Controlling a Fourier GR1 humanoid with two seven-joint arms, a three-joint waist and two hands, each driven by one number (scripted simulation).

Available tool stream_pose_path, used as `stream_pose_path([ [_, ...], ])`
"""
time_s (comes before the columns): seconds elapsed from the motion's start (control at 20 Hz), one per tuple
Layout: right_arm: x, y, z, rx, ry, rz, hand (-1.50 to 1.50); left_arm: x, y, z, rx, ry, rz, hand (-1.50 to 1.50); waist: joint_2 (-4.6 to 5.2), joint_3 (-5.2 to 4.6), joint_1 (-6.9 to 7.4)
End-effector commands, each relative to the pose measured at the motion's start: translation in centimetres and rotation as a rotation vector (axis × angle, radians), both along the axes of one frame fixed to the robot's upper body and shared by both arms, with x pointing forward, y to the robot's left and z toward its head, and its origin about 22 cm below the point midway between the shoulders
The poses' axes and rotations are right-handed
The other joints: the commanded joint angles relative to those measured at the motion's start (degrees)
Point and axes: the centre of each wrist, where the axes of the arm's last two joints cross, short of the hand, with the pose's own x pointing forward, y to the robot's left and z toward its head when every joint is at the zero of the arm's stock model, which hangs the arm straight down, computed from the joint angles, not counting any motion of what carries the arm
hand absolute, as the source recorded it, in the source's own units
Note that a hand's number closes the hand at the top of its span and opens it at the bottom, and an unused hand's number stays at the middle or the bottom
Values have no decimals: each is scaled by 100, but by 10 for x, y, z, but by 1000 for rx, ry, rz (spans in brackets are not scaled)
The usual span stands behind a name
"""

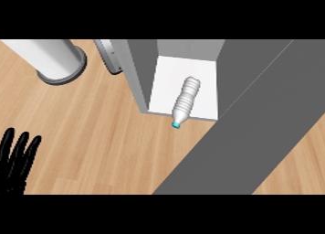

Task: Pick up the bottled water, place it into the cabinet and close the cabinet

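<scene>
The bottled water (pixel 185 100), clear and ribbed with a blue cap, lies on its side on the white floor of the grey cabinet (pixel 139 77). Its cap end pokes just past the cabinet's front edge over the wooden counter. The cabinet's grey door (pixel 259 123) stands wide open and sweeps across the right half of the view. At the lower left edge rests my left hand (pixel 11 160), open with fingers pointing up, far from the bottle. My right hand shows nowhere.
A white cylinder on a dark round base (pixel 57 59) stands at the upper left. A slim grey and white object (pixel 110 57) leans against the cabinet's left wall. Bare wooden counter (pixel 104 141) stretches between my left hand and the cabinet.
</scene>
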Motion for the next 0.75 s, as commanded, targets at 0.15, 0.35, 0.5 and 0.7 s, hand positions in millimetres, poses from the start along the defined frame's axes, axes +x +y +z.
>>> stream_pose_path([
  [0.15, 61, 13, -7, 56, 111, -296, 150, 0, -5, -4, -8, 16, -32, -150, 55, 28, 127],
  [0.35, 106, 31, 0, 63, 147, -367, 150, 4, 0, 1, 1, -2, -49, -150, 17, 51, 210],
  [0.5, 137, 46, 14, 66, 163, -408, 150, 5, 0, -1, -6, 15, -53, -150, -11, 56, 176],
  [0.7, 182, 70, 31, 50, 197, -424, 150, 2, 0, -6, -20, 27, -41, -150, -57, 65, 117],
])
